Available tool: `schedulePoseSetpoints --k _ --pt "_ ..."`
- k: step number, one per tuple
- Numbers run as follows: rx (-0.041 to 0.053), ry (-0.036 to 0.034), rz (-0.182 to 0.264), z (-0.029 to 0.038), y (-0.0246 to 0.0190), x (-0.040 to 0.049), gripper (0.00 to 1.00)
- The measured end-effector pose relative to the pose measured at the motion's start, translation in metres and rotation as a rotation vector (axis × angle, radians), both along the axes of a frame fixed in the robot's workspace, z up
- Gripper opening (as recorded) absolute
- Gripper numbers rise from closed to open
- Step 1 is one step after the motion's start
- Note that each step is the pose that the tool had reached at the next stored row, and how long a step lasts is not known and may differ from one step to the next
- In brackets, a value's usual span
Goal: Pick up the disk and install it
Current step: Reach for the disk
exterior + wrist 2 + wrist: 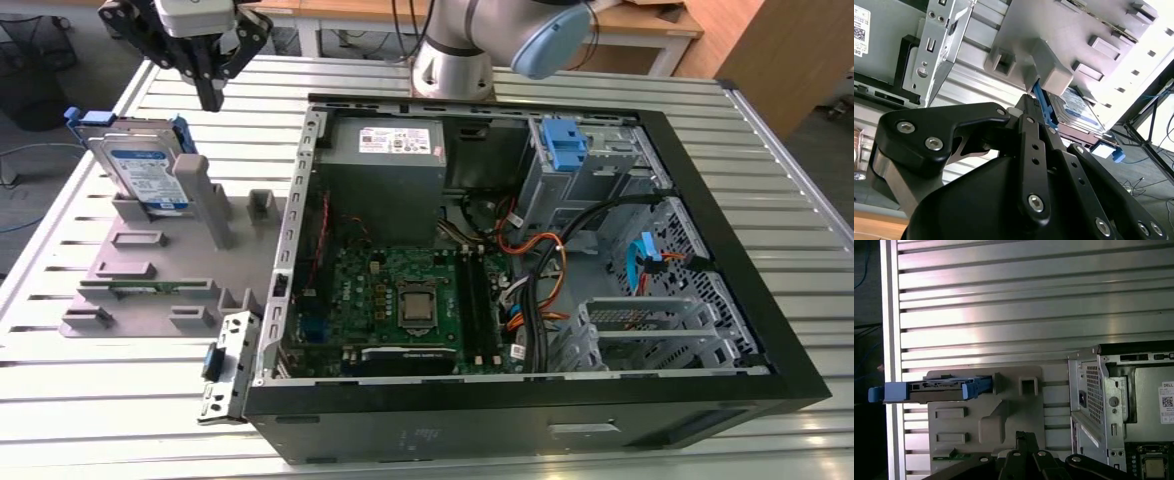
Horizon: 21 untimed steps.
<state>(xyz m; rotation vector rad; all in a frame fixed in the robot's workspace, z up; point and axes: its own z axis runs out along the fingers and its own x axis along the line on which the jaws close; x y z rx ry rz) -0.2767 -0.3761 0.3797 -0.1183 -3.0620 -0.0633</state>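
The disk (140, 165), a silver hard drive with a white-and-blue label in a blue carrier, leans upright in a slot at the far end of the grey fixture (160, 270), on the exterior view's left. My gripper (211, 100) hangs above and just to the right of the disk, apart from it, with its black fingers shut together and nothing between them. In the first wrist view the disk (936, 390) shows edge-on, with the gripper (1025, 436) off to one side of it. The second wrist view shows the fingers (1029, 125) closed near the disk (1079, 112).
The open computer case (747, 250) lies flat on the slatted metal table (107, 420), motherboard and cables exposed. A grey power-supply box (387, 140) sits at its far end, beside a drive bay with a blue latch (567, 145). A loose metal bracket (224, 365) lies by the case.
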Motion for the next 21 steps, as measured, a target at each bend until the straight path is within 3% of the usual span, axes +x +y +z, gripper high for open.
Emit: schedulePoseSetpoints --k 21 --pt "0.0 -0.0067 0.0 -0.0078 0.0135 -0.0519 0.11"
